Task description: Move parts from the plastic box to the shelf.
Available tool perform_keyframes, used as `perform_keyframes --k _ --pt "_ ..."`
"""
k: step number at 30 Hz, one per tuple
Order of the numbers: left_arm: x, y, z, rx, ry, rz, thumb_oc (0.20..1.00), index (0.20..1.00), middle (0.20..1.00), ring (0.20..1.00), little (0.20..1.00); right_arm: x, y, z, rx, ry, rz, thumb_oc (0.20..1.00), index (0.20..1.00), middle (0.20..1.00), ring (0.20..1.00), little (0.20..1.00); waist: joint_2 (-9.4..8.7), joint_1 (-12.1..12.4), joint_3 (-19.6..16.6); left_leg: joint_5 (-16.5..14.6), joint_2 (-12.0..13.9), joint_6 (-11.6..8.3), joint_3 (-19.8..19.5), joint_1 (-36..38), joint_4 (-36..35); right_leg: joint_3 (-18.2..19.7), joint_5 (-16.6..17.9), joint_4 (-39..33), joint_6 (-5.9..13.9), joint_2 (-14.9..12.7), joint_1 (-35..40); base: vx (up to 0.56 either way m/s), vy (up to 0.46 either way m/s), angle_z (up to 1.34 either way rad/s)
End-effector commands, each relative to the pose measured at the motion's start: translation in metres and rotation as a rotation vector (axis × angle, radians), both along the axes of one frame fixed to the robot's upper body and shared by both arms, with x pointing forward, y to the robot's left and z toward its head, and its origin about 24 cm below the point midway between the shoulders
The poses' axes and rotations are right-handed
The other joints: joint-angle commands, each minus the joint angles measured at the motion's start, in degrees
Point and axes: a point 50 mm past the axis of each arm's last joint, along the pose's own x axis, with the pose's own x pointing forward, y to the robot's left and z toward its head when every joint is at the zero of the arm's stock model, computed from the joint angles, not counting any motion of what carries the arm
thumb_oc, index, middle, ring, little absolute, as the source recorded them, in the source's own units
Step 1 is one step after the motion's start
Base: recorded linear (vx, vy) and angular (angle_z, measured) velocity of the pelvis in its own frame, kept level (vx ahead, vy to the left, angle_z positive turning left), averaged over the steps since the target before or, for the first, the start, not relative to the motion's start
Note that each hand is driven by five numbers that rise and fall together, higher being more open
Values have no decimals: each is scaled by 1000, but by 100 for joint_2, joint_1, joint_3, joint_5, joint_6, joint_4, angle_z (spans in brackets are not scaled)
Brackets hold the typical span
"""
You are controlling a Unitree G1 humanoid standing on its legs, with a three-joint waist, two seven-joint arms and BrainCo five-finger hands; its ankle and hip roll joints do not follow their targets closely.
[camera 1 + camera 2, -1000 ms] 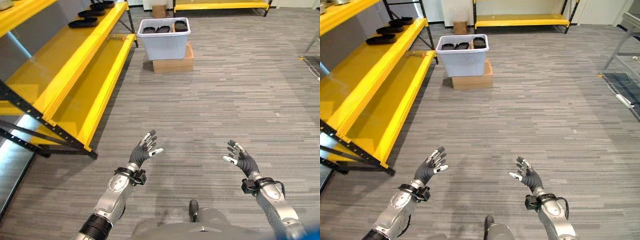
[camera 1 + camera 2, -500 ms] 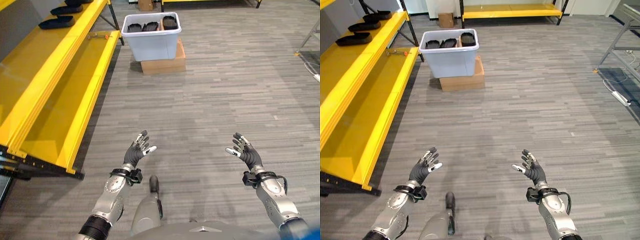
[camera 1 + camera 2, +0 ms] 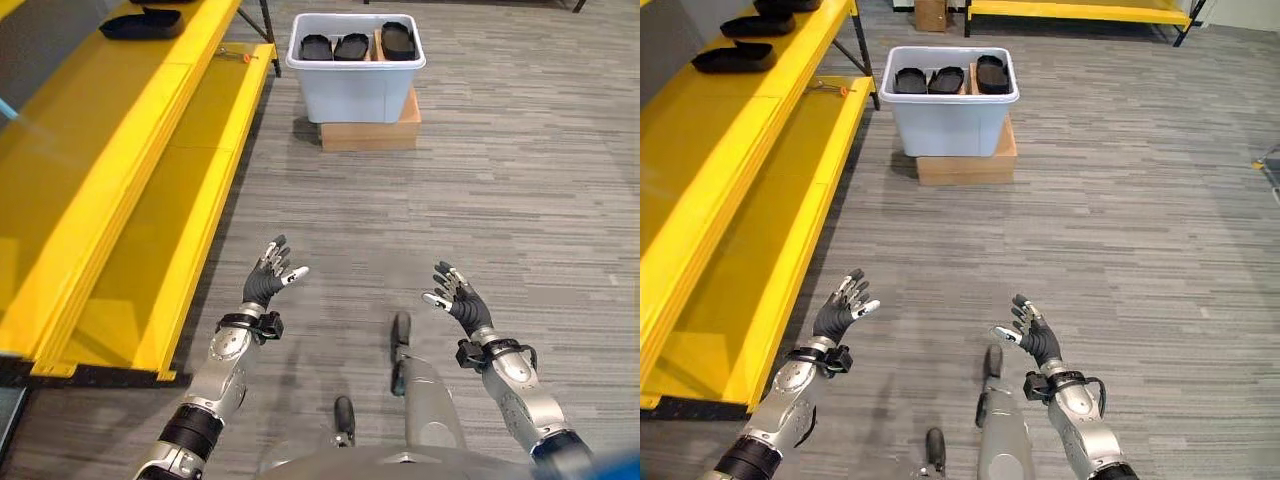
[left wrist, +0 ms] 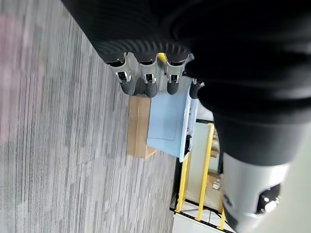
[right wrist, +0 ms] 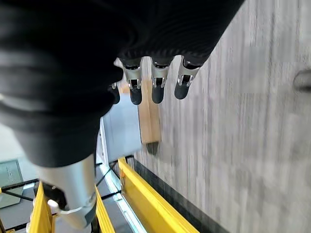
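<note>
Your left hand (image 3: pixel 268 283) and right hand (image 3: pixel 457 302) hang empty, fingers spread. The parts (image 3: pixel 351 45) sit in the plastic box (image 3: pixel 356 88), well ahead (beside the shelf (image 3: pixel 120 150)); a rushed approach could bump it off its cardboard base (image 3: pixel 370 135).

We're scanning for print and finding nothing we can read. The plastic box (image 3: pixel 356 78) carries no legible label, and the cardboard box (image 3: pixel 368 132) under it looks blank to us.
</note>
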Motion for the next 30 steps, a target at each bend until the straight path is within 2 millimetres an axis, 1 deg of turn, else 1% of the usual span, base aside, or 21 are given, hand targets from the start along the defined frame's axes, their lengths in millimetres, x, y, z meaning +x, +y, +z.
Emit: perform_keyframes --k 1,2,3,5,7,8,9,10,12,13,15,16,17,18,19,21,22,25,27,28,30 --pt "7 -7 23 -18 -138 -21 1000 1000 1000 1000 1000 20 -13 32 -48 -159 -20 1000 1000 1000 1000 1000 95 -98 -156 -494 812 -665 -116 321 241 242 823 -72 374 -106 971 793 -319 43" --pt "7 -11 23 -35 -140 -28 1000 1000 1000 1000 1000 19 -17 34 -46 -167 -34 1000 1000 1000 1000 1000 155 -161 -249 -463 971 -778 -129 373 458 160 726 110 280 -11 1061 652 -268 39" --pt "7 -11 23 -36 -140 -28 1000 1000 1000 1000 1000 19 -17 34 -46 -167 -34 1000 1000 1000 1000 1000 164 -167 -249 -472 981 -783 -135 369 469 150 718 117 277 -5 1062 341 -203 28" --pt "7 -12 24 -50 -143 -34 1000 1000 1000 1000 1000 20 -20 37 -51 -181 -36 1000 1000 1000 1000 1000 241 -215 -296 -158 1166 -965 -144 271 978 83 497 358 121 161 1123 237 -168 23" --pt "9 -13 24 -67 -144 -24 1000 1000 1000 1000 1000 22 -21 39 -52 -187 -35 1000 1000 1000 1000 1000 314 -198 -271 410 1354 -1092 -271 7 1911 96 249 474 -98 379 1255 281 -239 -18" --pt "8 -12 24 -69 -143 -18 1000 1000 1000 1000 1000 21 -21 40 -52 -192 -28 1000 1000 1000 1000 1000 279 -188 -275 710 1392 -1099 -327 -211 2436 137 143 457 -209 449 1362 383 -373 -47" --pt "6 -11 24 -72 -138 -13 1000 1000 1000 1000 1000 20 -22 38 -54 -186 -29 1000 1000 1000 1000 1000 171 -105 -200 1273 1476 -1151 -359 -671 3587 228 -8 386 -397 528 1640 363 -354 -35" --pt "6 -10 24 -75 -139 -9 1000 1000 1000 1000 1000 19 -24 37 -67 -179 -35 1000 1000 1000 1000 1000 89 -12 -127 1246 1420 -1135 -339 -896 3946 218 -95 337 -453 505 1794 362 -315 -1" --pt "4 -12 23 -88 -134 -8 1000 1000 1000 1000 1000 19 -28 38 -85 -176 -52 1000 1000 1000 1000 1000 38 152 23 817 1307 -1038 -124 -1536 3991 294 -197 237 -433 490 2144 258 -117 -15" --pt "4 -13 22 -90 -129 -11 1000 1000 1000 1000 1000 19 -30 38 -86 -175 -63 1000 1000 1000 1000 1000 11 219 35 717 1190 -988 -42 -1896 3774 344 -249 217 -414 477 2242 292 -37 -52" --pt "3 -13 21 -91 -125 -7 1000 1000 1000 1000 1000 18 -33 39 -88 -180 -78 1000 1000 1000 1000 1000 -14 295 16 659 1312 -901 103 -2242 2960 411 -377 228 -349 466 2423 373 17 -54" --pt "3 -14 19 -84 -120 -9 1000 1000 1000 1000 1000 16 -35 32 -93 -156 -95 1000 1000 1000 1000 1000 36 370 14 985 1530 -924 279 -2303 1759 446 -578 276 -343 531 2576 446 79 -56" --pt "2 -13 18 -81 -117 -9 1000 1000 1000 1000 1000 15 -35 30 -95 -149 -97 1000 1000 1000 1000 1000 71 436 19 1215 1544 -959 213 -2268 1265 476 -643 293 -338 587 2711 545 122 -50" --pt "2 -10 19 -74 -124 4 1000 1000 1000 1000 1000 15 -35 29 -103 -151 -99 1000 1000 1000 1000 1000 140 536 34 1567 1555 -1031 84 -2353 404 539 -802 264 -304 679 2938 413 88 -53" --pt "1 -10 18 -78 -122 4 1000 1000 1000 1000 1000 14 -35 29 -105 -148 -93 1000 1000 1000 1000 1000 162 553 22 1688 1561 -1072 21 -2219 203 582 -811 262 -303 697 3061 421 93 -37" --pt "0 -9 17 -69 -118 0 1000 1000 1000 1000 1000 12 -34 27 -110 -141 -83 1000 1000 1000 1000 1000 215 580 -24 1885 1540 -1149 47 -2140 63 666 -954 231 -293 755 3340 377 91 -28" --pt "-4 -8 15 -74 -110 4 1000 1000 1000 1000 1000 9 -33 26 -102 -136 -76 1000 1000 1000 1000 1000 228 575 -102 1692 1525 -1064 54 -2051 107 740 -1064 222 -261 718 3445 366 124 -37" --pt "-4 -9 16 -71 -117 1 1000 1000 1000 1000 1000 9 -30 25 -88 -136 -71 1000 1000 1000 1000 1000 217 584 -199 1708 1441 -1001 98 -2052 174 759 -1125 246 -221 596 3544 292 131 -44" --pt "0 -6 21 -61 -137 18 1000 1000 1000 1000 1000 14 -18 25 -55 -138 -53 1000 1000 1000 1000 1000 70 647 -383 1266 1237 -771 247 -2183 619 759 -1126 541 -15 221 3509 362 208 -17" --pt "0 -6 21 -61 -137 18 1000 1000 1000 1000 1000 14 -18 24 -54 -138 -53 1000 1000 1000 1000 1000 64 650 -388 1255 1233 -767 254 -2192 631 764 -1131 546 -11 214 3501 259 167 -5" --pt "1 -3 23 -52 -144 31 1000 1000 1000 1000 1000 16 -12 25 -48 -140 -37 1000 1000 1000 1000 1000 0 688 -430 1045 1114 -616 338 -2154 704 781 -862 1077 116 72 3272 186 151 6"
